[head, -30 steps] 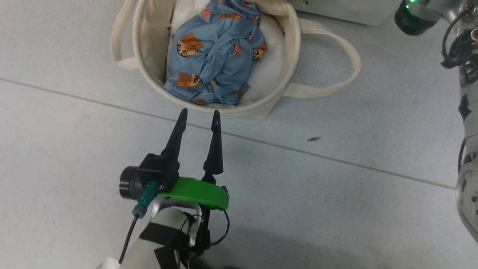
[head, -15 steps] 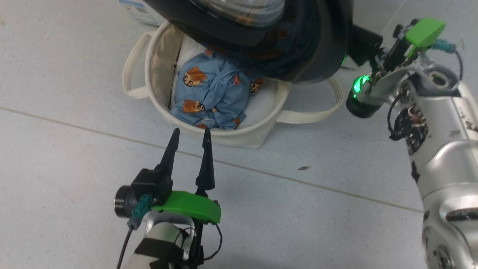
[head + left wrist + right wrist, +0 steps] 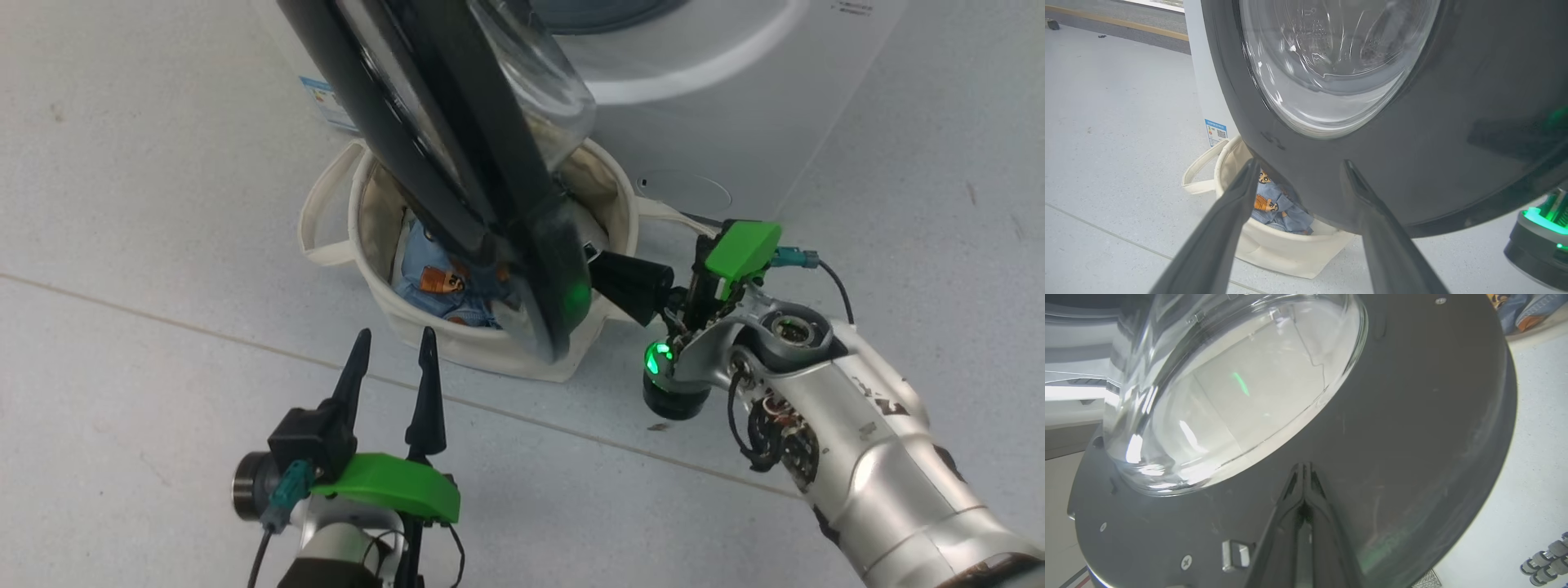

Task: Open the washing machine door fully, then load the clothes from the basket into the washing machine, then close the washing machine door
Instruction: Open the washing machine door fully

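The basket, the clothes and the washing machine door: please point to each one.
basket [image 3: 478,349], head view, on its cream front wall.
clothes [image 3: 1286,210], left wrist view, on the blue fabric.
washing machine door [image 3: 1412,437], right wrist view, on the black rim.

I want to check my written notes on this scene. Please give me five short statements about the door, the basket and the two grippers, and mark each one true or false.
1. The right gripper is shut and points at the inner face of the washing machine door. True.
2. The clothes lie in the basket. True.
3. The left gripper grips a basket handle. False: it is open and empty, above the floor in front of the basket.
4. The washing machine door is closed. False: it stands swung open, with its lower rim above the basket.
5. The basket stands on the floor next to the washing machine. True.
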### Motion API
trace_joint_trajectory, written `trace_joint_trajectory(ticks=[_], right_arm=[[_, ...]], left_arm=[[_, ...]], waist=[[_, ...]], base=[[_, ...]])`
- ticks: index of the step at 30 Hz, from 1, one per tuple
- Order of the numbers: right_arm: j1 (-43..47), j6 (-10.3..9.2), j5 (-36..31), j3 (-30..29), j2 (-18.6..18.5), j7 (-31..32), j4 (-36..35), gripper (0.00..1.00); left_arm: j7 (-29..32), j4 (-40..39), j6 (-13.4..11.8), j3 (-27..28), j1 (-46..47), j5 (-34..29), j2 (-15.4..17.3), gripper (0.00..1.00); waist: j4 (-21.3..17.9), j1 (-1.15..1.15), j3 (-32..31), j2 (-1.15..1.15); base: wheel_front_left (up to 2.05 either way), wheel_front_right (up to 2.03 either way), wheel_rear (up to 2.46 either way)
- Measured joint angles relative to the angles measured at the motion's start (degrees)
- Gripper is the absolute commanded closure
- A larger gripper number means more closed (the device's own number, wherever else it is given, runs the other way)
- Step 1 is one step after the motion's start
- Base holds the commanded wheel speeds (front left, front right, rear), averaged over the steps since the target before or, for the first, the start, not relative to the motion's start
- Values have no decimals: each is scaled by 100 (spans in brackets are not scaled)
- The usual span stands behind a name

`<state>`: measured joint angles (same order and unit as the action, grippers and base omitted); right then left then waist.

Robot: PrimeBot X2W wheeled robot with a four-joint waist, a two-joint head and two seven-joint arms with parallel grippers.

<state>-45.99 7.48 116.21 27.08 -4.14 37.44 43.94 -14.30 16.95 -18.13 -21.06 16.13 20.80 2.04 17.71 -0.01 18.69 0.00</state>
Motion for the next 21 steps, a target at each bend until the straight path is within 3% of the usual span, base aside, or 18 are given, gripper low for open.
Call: trace_joint_trajectory(ticks=[6, 8, 14, 18, 21], right_arm=[[51, 0, 194, 436, -1, -552, -47, 100], [48, 0, -30, 584, -27, -866, -60, 100], [105, 0, -1869, 901, -447, -2626, -775, 100], [306, 0, -4047, 1561, -1063, -4528, -1369, 100], [576, 0, -5309, 1870, -1279, -5128, -1290, 100]], left_arm=[[0, 42, 55, 176, -142, -55, 2, 0], [-1, 68, 69, 212, -215, -68, 1, 0], [0, 212, 210, 372, -340, -174, 4, 0], [0, 272, 312, 566, -409, -214, 7, 0], [-1, 368, 410, 730, -630, -298, 7, 0]], waist=[[2, 1, -214, 0], [-34, 1, -280, 0], [-191, 1, -568, 0], [-311, 1, -859, 0], [-424, 1, -1113, 0]], base=[[0, 0, 0], [0, 0, 0], [0, 0, 0], [0, 0, 0], [0, 0, 0]])
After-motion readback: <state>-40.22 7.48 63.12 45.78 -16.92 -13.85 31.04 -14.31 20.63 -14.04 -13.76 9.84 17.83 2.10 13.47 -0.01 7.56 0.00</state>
